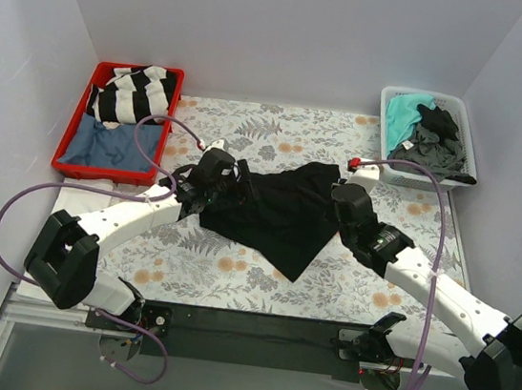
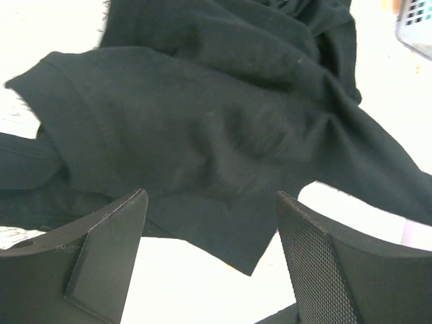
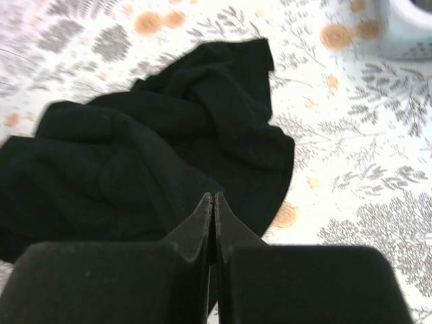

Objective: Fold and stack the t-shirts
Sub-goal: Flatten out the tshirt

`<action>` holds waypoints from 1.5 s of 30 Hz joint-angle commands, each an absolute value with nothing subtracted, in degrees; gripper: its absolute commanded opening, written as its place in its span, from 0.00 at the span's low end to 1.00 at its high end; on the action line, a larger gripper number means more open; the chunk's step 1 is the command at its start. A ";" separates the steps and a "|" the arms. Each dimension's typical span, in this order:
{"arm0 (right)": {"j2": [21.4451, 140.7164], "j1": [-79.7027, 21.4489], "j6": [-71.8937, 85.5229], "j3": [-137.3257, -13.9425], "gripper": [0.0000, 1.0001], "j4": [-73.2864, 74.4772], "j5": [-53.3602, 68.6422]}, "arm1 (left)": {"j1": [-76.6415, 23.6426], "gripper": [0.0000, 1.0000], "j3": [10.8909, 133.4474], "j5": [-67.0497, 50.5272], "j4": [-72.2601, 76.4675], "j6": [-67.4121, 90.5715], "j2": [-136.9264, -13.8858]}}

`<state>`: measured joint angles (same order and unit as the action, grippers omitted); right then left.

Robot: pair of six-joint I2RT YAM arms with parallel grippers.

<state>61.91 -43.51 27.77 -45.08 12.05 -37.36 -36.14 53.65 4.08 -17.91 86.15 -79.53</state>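
Seemingly we hold our left claw (image 2: 210, 202) wide above the rumpled black t-shirt (image 1: 283, 212) to grab an edge, our right claw (image 3: 213, 199) pinched closed alongside.

Closed right claw (image 3: 213, 202) over crumpled black t-shirt (image 3: 135, 155).

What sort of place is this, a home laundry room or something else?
Probably a robot lab cell, not a home: white walls box in a floral-covered table, the left arm and right arm are bolted at its edge, and a red bin and white basket hold clothes.
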 commanded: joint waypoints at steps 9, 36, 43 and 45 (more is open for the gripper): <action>58.27 -43.42 26.01 -46.67 0.01 -0.95 -25.76 | -37.26 0.74 57.39 -9.40 -7.92 99.38 -76.46; 62.67 -43.77 31.55 -44.21 0.59 12.65 -40.76 | -41.91 0.71 58.71 4.83 -13.97 99.42 -84.72; 66.96 -34.21 30.41 -51.23 0.59 20.12 -46.33 | -51.49 0.63 64.50 9.32 -16.35 94.14 -93.24; 68.11 -29.65 29.71 -52.29 0.58 20.30 -43.26 | -54.30 0.59 65.65 11.06 -16.35 93.43 -95.78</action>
<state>66.39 -34.89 29.87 -48.97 17.61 -42.11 -50.70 62.74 6.87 -14.57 96.71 -94.06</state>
